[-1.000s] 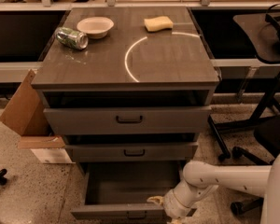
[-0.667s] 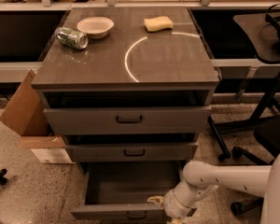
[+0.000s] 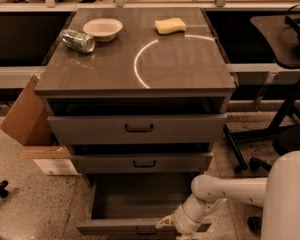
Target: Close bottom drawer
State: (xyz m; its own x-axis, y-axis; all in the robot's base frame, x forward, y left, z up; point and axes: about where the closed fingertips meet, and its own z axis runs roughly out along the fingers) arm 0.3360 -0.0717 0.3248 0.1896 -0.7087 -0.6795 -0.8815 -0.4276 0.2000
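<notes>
Bottom drawer (image 3: 140, 201) pulled far out, lowest of three under the desk (image 3: 185, 64), its front panel lowest in view. Claw (image 3: 166, 223) low at the right, at that front panel, just beside the small handle (image 3: 146, 230); how far open, and whether holding anything, cannot tell. White arm (image 3: 225, 191) reaching in from the right. On the desk: can (image 3: 78, 40), bowl (image 3: 103, 28), sponge (image 3: 170, 25).

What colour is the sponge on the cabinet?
Yellow sponge, camera view. Gripper at bottom drawer front.
</notes>
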